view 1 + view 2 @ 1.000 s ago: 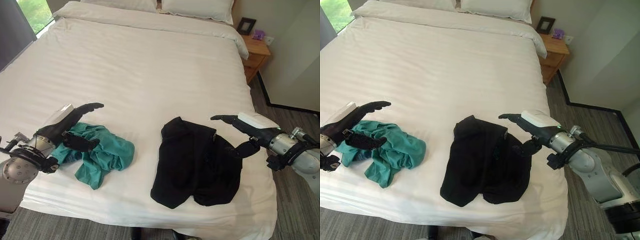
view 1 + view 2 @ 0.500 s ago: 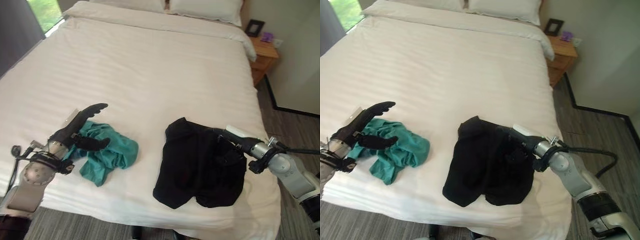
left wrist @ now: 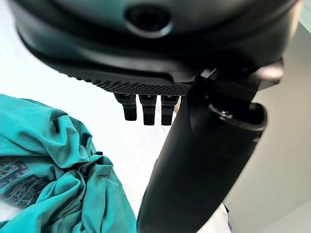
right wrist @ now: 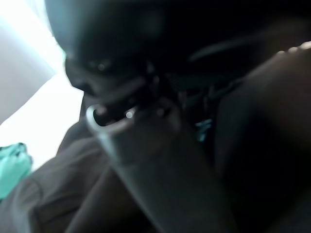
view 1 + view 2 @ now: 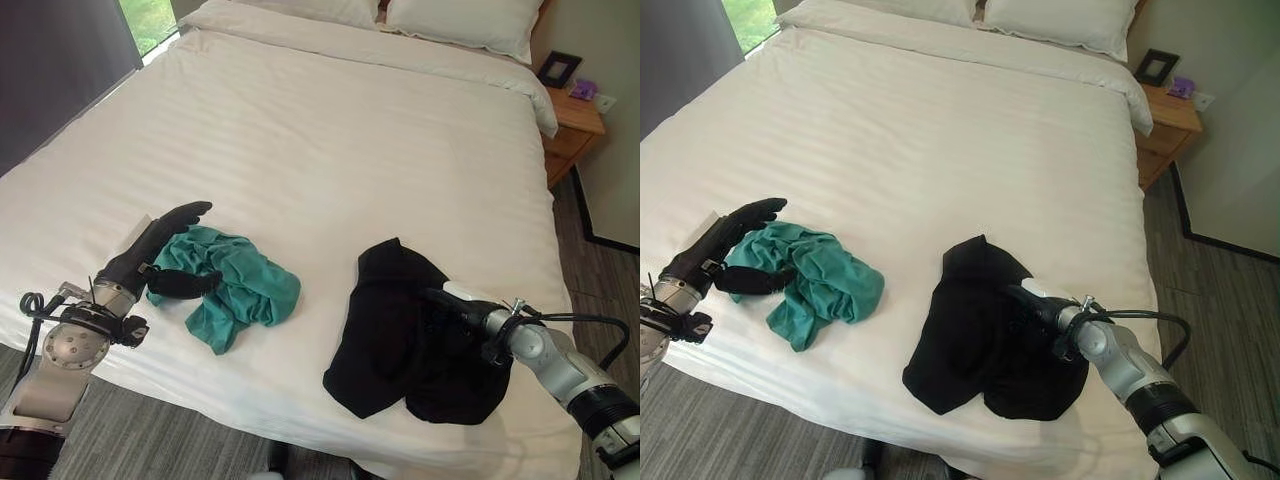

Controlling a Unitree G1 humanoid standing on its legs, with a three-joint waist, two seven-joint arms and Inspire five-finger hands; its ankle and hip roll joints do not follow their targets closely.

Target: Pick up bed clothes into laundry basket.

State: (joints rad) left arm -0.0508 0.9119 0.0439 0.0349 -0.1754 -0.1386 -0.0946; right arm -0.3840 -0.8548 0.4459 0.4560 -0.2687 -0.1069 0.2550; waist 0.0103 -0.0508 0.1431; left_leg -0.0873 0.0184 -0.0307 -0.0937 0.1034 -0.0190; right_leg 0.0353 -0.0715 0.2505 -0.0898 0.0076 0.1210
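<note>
A crumpled teal garment (image 5: pixel 240 287) lies near the front left of the white bed (image 5: pixel 330 150). My left hand (image 5: pixel 143 255) is open at its left edge, with straight fingers reaching over the cloth and the thumb (image 5: pixel 188 283) held above it. In the left wrist view the teal garment (image 3: pixel 53 165) shows beyond the thumb (image 3: pixel 194 160). A black garment (image 5: pixel 400 345) lies heaped near the front right. My right hand (image 5: pixel 462 306) is sunk into its right side, dark against the dark cloth.
Pillows (image 5: pixel 460 20) lie at the head of the bed. A wooden nightstand (image 5: pixel 573 125) with a small picture frame (image 5: pixel 558 68) stands at the far right. Grey floor (image 5: pixel 605 270) runs along the bed's right side and front. A window (image 5: pixel 150 15) is at the far left.
The camera has shifted. My right hand has dropped from above the black garment's right edge down into the cloth. My left hand stays at the teal garment.
</note>
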